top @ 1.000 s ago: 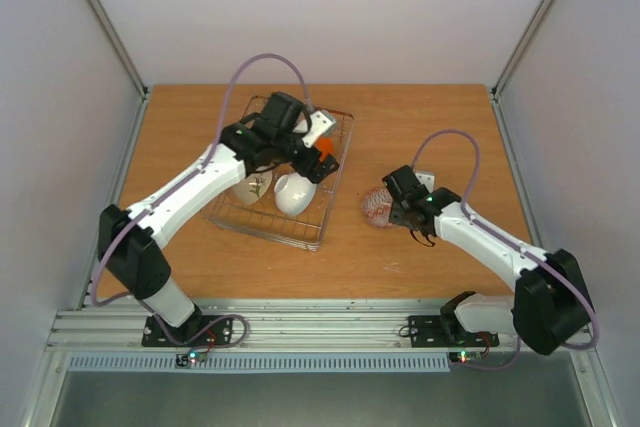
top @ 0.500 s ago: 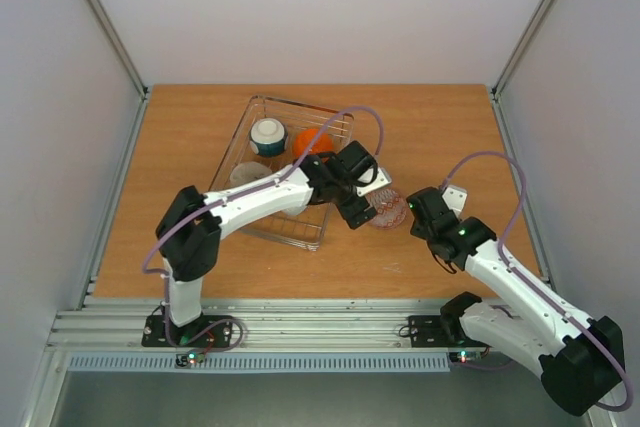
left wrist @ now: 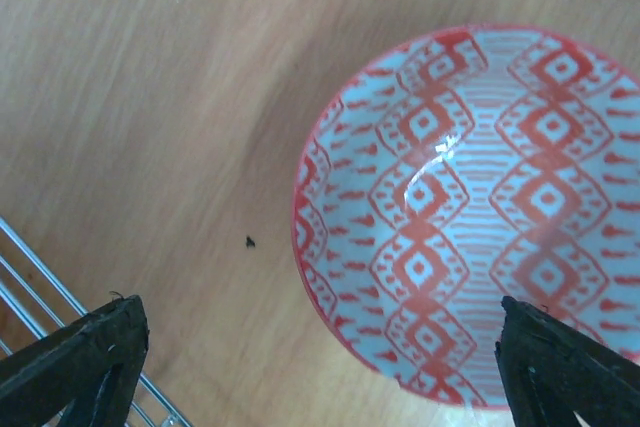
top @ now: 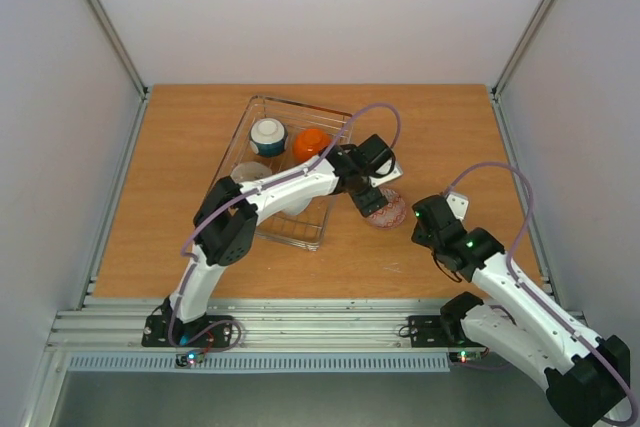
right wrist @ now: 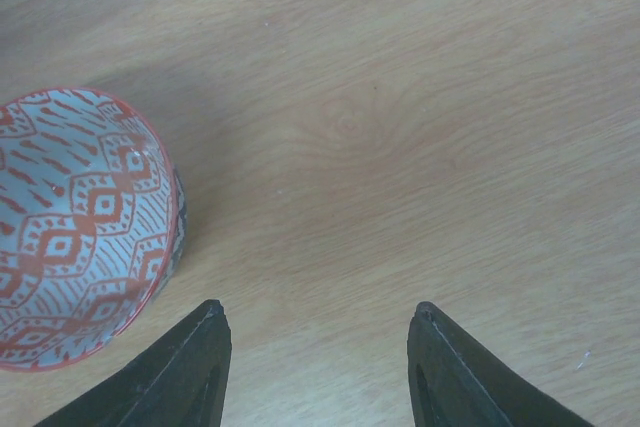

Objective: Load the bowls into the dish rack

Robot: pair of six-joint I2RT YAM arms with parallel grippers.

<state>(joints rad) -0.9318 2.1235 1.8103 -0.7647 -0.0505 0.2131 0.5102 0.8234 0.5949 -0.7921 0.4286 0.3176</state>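
red bowl (left wrist: pixel 470 207) is parked on the table (top: pixel 180 197) just right of the rack (top: pixel 290 239). left gripper (left wrist: pixel 318 347) is held spread wide right over it, nothing gripped; right gripper (right wrist: pixel 315 322) is parted, empty, farther off.

The bowl (left wrist: pixel 470 217) is glossy glazed ceramic, the table (left wrist: pixel 150 97) smooth matt wood.

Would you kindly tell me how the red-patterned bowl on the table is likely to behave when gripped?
The red-patterned bowl shows a bright glare spot, so its glaze is probably slippery. It looks like rigid ceramic, likely chipping if dropped on the wooden table. Resting opening-up, it should slide rather than roll when pushed.
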